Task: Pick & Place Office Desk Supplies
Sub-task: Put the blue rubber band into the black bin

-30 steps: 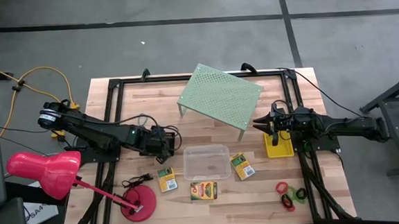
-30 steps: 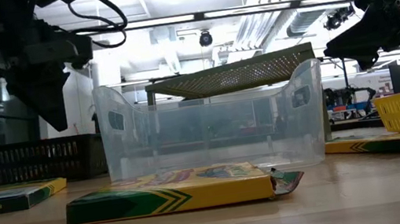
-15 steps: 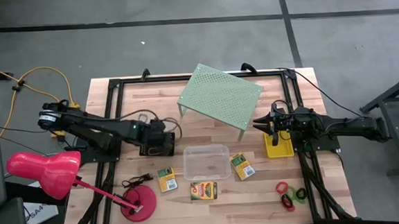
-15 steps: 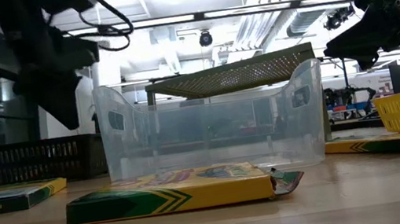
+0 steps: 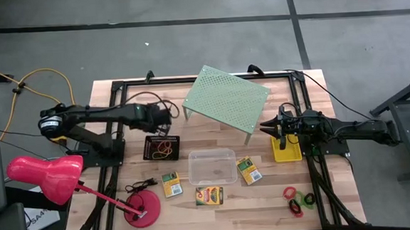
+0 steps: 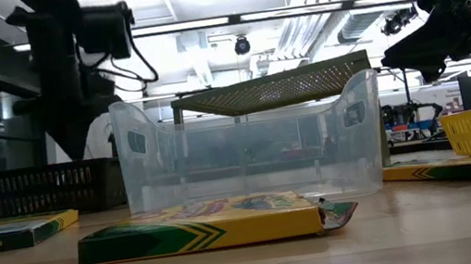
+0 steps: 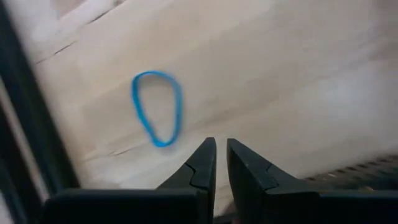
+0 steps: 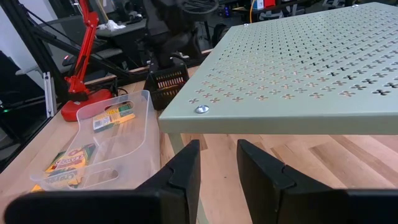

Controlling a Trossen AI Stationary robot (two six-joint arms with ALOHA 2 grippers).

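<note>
My left gripper hangs over bare wood just beyond the far side of the black mesh tray, which holds rubber bands. It points steeply down, and its fingers stand a narrow slit apart with nothing between them. A blue rubber band lies flat on the table just ahead of them. Three green-and-yellow card boxes lie flat around the clear tub. Little rings lie near the front right. My right gripper waits open beside the yellow basket.
A pale green perforated shelf stands on its legs at the table's far middle, just in front of my right gripper. A pink-red desk lamp leans over the left front corner, its round base on the table. Black frame rails run along both sides.
My left gripper has swung from above the black mesh tray toward the table's far edge, rolling as it went. The tray with its rubber bands now shows uncovered. My right arm has kept still.
</note>
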